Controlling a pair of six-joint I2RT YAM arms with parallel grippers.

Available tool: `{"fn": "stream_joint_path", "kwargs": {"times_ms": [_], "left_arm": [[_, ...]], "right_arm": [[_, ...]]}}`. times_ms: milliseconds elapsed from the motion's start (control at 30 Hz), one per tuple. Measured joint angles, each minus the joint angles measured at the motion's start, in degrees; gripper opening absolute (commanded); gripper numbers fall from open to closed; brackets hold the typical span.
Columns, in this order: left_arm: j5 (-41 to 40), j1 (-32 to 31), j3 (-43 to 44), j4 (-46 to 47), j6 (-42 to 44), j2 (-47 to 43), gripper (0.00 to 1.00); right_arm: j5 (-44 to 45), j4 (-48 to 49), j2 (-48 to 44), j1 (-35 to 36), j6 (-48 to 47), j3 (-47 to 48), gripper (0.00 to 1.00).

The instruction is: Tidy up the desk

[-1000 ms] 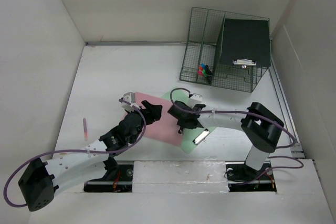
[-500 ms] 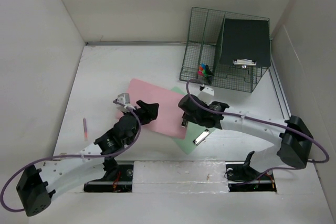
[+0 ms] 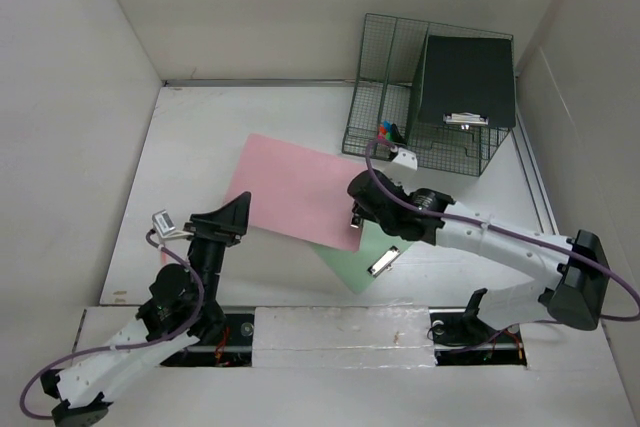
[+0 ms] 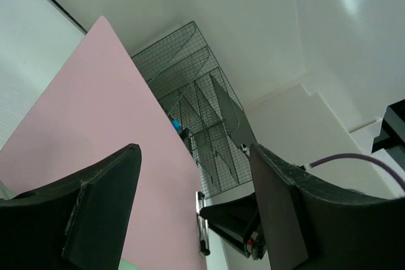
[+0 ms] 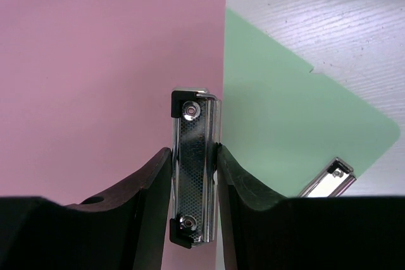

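A pink clipboard is held tilted above the white desk, overlapping a green clipboard. My right gripper is shut on the pink board's metal clip, one finger on each long side. Pink board and green board fill that view. My left gripper is open and empty, raised near the pink board's near left corner. In its own view its fingers frame the pink board and the right gripper on the clip.
A dark green wire-mesh rack stands at the far right, holding a black clipboard and coloured pens; it also shows in the left wrist view. The green board's clip lies near the front edge. White walls close three sides.
The right gripper has lifted the pink clipboard up off the desk, uncovering more of the green one. The left gripper has left the pink board and drawn back to the near left.
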Motion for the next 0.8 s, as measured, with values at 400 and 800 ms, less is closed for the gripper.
{"fn": "stream_joint_path", "kwargs": {"times_ms": [400, 800], "left_arm": [[-1.90, -1.20, -1.25, -0.20, 1.81, -0.17, 0.83], [2.97, -1.40, -3.54, 4.44, 6.12, -0.17, 0.80]], "right_arm": [[4.20, 4.50, -0.02, -0.81, -8.57, 8.61, 0.00], [8.85, 13.44, 1.22, -8.76, -19.61, 16.17, 0.00]]}}
